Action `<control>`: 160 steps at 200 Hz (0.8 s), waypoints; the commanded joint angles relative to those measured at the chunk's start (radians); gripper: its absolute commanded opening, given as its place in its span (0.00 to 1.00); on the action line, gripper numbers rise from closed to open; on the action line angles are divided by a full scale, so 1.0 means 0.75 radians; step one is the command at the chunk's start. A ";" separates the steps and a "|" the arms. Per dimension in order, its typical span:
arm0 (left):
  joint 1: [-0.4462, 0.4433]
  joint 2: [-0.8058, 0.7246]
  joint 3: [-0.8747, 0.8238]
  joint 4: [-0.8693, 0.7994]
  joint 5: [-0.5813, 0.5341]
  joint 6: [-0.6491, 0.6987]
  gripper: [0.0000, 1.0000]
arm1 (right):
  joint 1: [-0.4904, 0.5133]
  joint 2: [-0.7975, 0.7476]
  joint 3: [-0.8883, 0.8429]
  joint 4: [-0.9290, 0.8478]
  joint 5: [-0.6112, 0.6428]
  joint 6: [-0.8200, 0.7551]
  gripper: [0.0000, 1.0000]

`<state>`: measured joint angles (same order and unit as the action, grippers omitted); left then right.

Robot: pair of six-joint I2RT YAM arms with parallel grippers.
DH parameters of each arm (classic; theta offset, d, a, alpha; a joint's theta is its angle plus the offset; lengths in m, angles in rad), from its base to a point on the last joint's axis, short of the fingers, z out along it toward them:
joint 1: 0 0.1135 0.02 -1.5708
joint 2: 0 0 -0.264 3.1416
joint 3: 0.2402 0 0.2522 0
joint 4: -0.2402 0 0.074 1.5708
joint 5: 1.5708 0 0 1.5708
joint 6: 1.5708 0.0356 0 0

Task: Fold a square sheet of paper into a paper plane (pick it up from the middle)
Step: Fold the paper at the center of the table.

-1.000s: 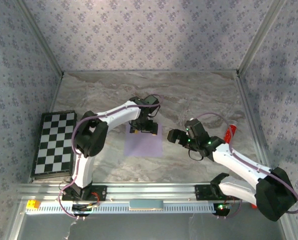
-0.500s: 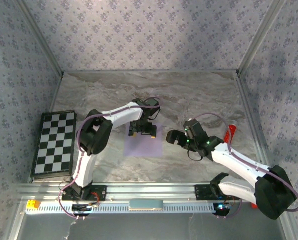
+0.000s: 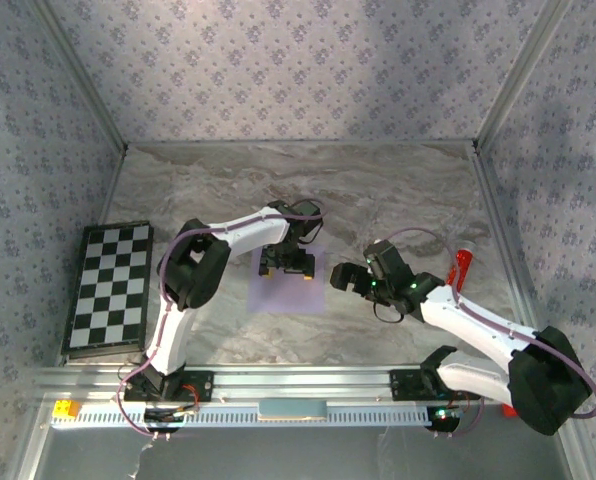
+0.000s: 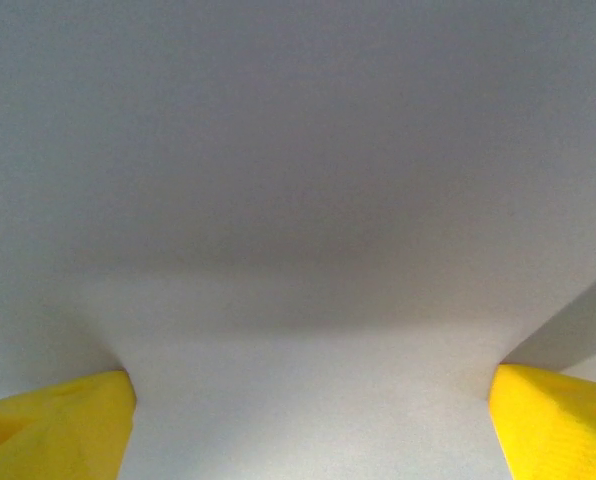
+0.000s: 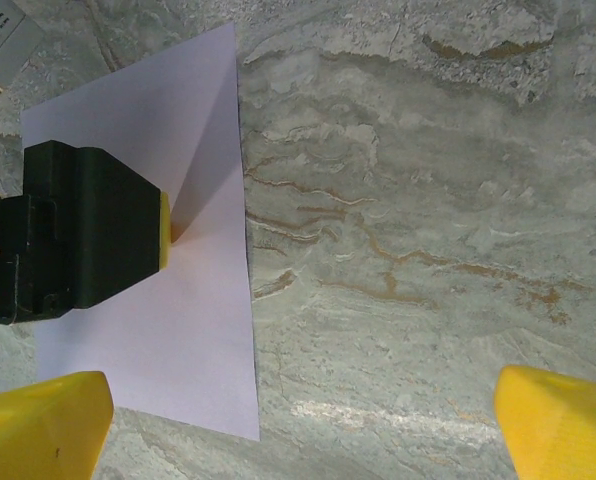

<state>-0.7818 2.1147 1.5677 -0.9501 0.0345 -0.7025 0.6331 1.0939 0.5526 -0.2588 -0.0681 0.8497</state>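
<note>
– near the middle of the overhead frame, what's the square sheet of paper (image 3: pixel 288 290) doing?
– lying flat on the marble table (image 3: pixel 398 190), unfolded as far as i can tell. no dart shape, no centre crease. i'd judge the task barely begun: the pick-up from the middle and every fold are left.
– and the left gripper (image 3: pixel 286 267)?
– down on the sheet's upper half, jaws spread wide, yellow fingertips (image 4: pixel 58 430) resting on the paper, nothing clamped.
– the right gripper (image 3: pixel 346 278)?
– just right of the sheet over bare marble, fully spread, empty.
– materials?
– the paper's thin, matte, pale lilac, sharp-edged. in the right wrist view a soft shaded band runs from the left gripper's finger toward the sheet's upper corner; shadow or slight lift, i cannot tell. the tabletop's smooth, veined grey-brown, so the sheet may slide. a chequered board (image 3: pixel 108 290) sits far left.
</note>
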 commanded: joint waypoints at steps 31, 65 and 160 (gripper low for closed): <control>-0.021 0.076 -0.090 0.040 -0.025 -0.045 0.89 | 0.007 -0.008 -0.003 -0.015 0.027 0.026 1.00; -0.027 0.083 -0.084 0.032 -0.031 -0.039 0.89 | 0.005 -0.008 -0.007 -0.019 0.033 0.033 1.00; -0.034 0.007 -0.072 0.045 -0.054 -0.023 0.76 | 0.005 -0.036 -0.017 -0.019 0.045 0.045 1.00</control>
<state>-0.8009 2.1025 1.5543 -0.9215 0.0128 -0.7242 0.6331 1.0904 0.5522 -0.2588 -0.0620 0.8654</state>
